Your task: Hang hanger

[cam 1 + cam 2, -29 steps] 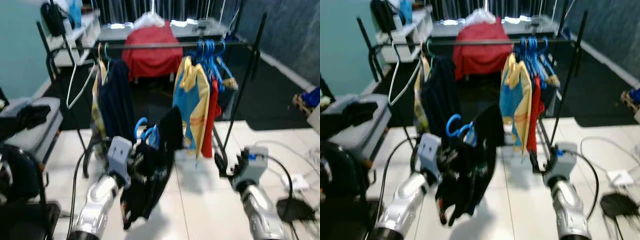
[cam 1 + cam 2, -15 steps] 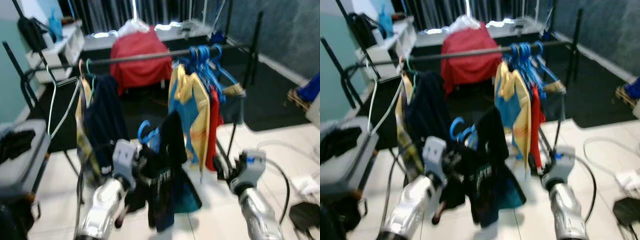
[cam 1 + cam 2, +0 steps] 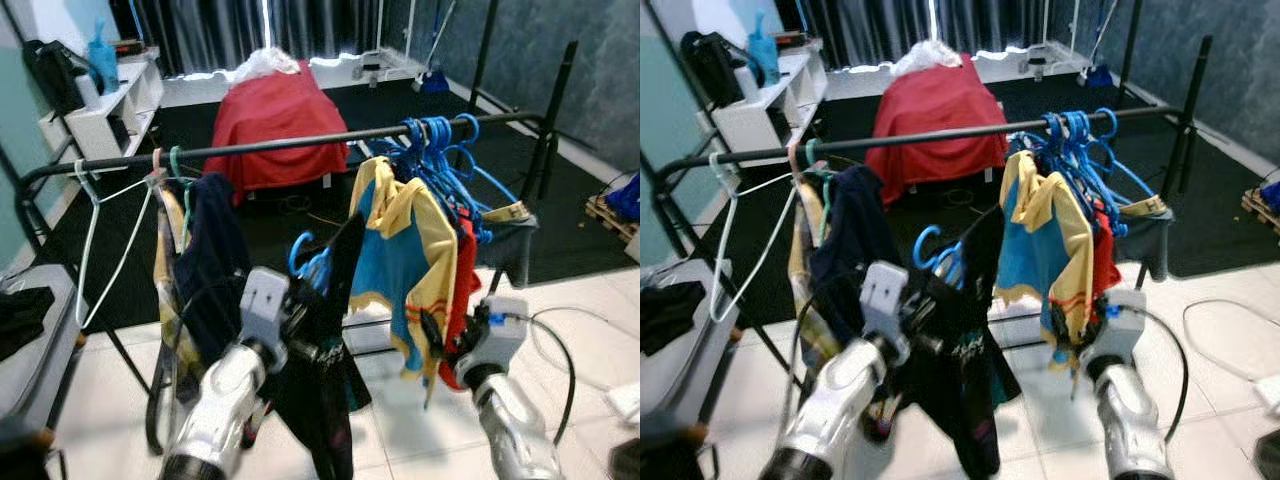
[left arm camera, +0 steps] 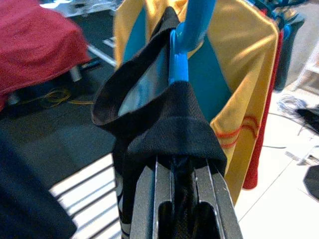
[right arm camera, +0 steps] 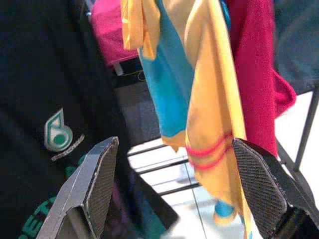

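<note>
I'm mid-carry: the black shirt on its blue hanger is up in front of the rack (image 3: 300,140), whose rail crosses the upper middle of the frame, but the hook is not yet over it. One rack, one rail.

The shirt (image 3: 325,400) hangs lower centre, just left of the yellow-and-teal jersey (image 3: 405,265). The next move calls for lifting the hook above the rail and dropping it into the gap between the dark garment (image 3: 215,260) at left and the blue cluster at right.

On the rail I count about four garments, though the red one (image 3: 465,270) behind the jersey is half hidden, plus one bare white hanger (image 3: 100,245) at far left.

The left gripper (image 4: 182,199) has its fingers clenched on the shirt at the blue hanger (image 4: 187,42). The right gripper (image 5: 184,189), lower right, stands spread wide, grasping nothing.
</note>
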You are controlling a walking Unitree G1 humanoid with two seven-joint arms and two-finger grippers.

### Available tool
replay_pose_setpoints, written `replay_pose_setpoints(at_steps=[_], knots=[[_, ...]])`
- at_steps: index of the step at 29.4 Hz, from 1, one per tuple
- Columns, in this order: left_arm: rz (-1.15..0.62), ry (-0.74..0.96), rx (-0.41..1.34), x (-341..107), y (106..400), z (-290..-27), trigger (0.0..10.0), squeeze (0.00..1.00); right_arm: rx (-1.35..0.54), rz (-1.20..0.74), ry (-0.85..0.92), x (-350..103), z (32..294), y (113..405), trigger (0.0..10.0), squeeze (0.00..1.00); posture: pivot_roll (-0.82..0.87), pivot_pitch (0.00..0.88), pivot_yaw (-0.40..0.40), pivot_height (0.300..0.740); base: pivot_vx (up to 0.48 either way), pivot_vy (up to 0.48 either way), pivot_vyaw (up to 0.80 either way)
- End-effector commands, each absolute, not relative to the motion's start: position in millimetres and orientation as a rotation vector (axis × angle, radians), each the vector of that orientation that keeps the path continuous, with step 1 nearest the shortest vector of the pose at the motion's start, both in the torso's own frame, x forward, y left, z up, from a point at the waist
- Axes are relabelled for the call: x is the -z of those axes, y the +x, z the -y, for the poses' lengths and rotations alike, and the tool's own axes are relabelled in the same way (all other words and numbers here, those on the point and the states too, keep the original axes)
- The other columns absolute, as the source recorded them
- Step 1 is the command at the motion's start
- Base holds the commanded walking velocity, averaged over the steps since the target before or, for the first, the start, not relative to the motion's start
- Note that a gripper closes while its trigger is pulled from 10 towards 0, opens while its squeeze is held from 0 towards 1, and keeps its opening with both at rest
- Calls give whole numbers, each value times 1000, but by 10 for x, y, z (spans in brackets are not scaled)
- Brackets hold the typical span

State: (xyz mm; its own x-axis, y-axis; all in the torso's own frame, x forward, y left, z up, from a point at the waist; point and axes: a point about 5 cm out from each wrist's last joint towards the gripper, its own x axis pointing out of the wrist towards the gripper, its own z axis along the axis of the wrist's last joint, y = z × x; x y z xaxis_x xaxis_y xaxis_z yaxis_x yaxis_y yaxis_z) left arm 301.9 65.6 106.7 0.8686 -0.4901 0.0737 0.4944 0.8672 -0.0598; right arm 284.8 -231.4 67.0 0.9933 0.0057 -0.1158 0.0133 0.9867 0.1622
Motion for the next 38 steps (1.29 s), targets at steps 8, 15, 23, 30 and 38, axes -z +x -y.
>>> replay_pose_setpoints(at_steps=[8, 15, 23, 30, 38], knots=[[83, -84, 550, -1144, 3008, -533, 10000, 0, -11, -110, 179, -674, 2256, 2864, 10000, 0, -140, 0, 61, 740, 480, 0, 0], [86, -88, 531, -1217, 3055, -485, 10000, 0, -14, -111, 174, -673, 2250, 2860, 10000, 0, -141, 0, 59, 740, 480, 0, 0], [199, -186, 386, -1517, 3124, -623, 10000, 0, -10, -116, 174, -663, 2253, 2842, 10000, 0, -143, 0, 62, 740, 115, 0, 0], [157, -117, 257, -1442, 3138, -947, 10000, 0, -8, -123, 173, -657, 2261, 2838, 10000, 0, -132, 0, 58, 740, 0, 0, 0], [106, -44, 190, -1381, 3135, -1077, 10000, 0, -7, -130, 169, -651, 2260, 2846, 10000, 0, -128, 0, 57, 740, 0, 0, 0]])
